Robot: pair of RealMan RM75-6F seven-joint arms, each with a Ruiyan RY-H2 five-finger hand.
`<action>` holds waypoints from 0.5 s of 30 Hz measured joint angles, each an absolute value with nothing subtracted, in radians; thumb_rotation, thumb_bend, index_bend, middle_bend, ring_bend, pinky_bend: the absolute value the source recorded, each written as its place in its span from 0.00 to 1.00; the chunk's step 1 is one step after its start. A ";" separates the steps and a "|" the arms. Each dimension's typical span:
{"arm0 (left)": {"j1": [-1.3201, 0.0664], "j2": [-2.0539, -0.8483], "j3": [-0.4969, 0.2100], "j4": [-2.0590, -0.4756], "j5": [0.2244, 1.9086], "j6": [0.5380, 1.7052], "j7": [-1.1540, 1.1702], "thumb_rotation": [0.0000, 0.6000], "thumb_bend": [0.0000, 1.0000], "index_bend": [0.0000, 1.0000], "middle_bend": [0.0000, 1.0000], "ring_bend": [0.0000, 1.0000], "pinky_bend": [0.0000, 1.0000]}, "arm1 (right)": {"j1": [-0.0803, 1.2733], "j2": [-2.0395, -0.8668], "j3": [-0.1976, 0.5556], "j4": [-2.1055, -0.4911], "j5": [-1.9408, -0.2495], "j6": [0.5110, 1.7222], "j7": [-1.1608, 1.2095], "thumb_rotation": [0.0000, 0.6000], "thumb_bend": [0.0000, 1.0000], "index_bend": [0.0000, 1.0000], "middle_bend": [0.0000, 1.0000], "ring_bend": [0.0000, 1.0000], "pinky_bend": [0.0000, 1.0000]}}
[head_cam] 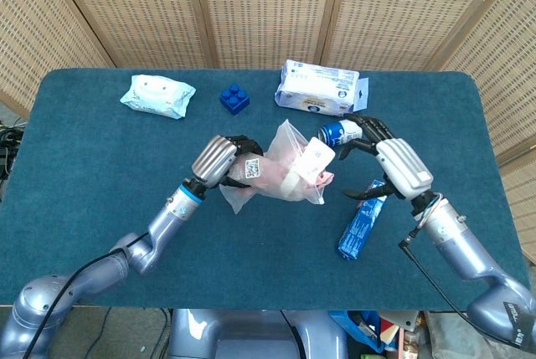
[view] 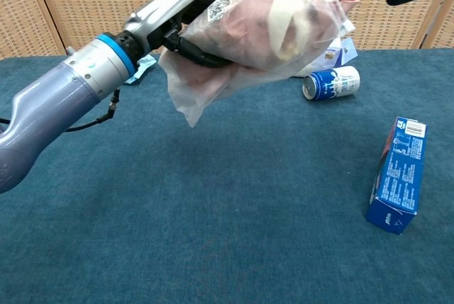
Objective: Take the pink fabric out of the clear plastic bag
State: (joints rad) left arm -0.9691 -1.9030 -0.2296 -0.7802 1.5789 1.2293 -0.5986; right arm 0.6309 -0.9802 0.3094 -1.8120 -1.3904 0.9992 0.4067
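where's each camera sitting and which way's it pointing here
Head view: high above the near edge, looking steeply down on the table; both arms show, left hand gripping the clear plastic bag, right hand open beside it.
Chest view: low, looking obliquely down across the table; left hand and forearm, one right fingertip.
Both show the bag, blue can and blue box.

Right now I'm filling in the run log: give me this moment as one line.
left hand: holds clear plastic bag off table | pink fabric: inside bag | right hand: open, beside bag mouth
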 measured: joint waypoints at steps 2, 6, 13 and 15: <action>-0.979 -1.909 -0.233 -0.779 1.576 1.225 -0.596 1.00 0.43 0.59 0.58 0.48 0.62 | 0.645 -0.992 0.316 -1.817 -1.372 0.991 0.373 1.00 0.00 0.45 0.07 0.00 0.00; -1.003 -1.924 -0.240 -0.782 1.568 1.211 -0.585 1.00 0.43 0.59 0.58 0.48 0.62 | 0.674 -1.020 0.329 -1.832 -1.310 0.976 0.302 1.00 0.00 0.45 0.07 0.00 0.00; -1.024 -1.928 -0.256 -0.812 1.537 1.184 -0.562 1.00 0.43 0.59 0.58 0.48 0.62 | 0.722 -1.071 0.349 -1.866 -1.207 0.967 0.187 1.00 0.00 0.45 0.07 0.00 0.00; -1.028 -1.925 -0.257 -0.822 1.534 1.180 -0.555 1.00 0.43 0.59 0.58 0.48 0.62 | 0.732 -1.082 0.353 -1.874 -1.187 0.967 0.169 1.00 0.00 0.45 0.07 0.00 0.00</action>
State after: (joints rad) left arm -1.0276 -1.9252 -0.2571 -0.8218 1.5337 1.1803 -0.5554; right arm 0.7318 -1.0822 0.3530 -1.8740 -1.1869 0.9669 0.1694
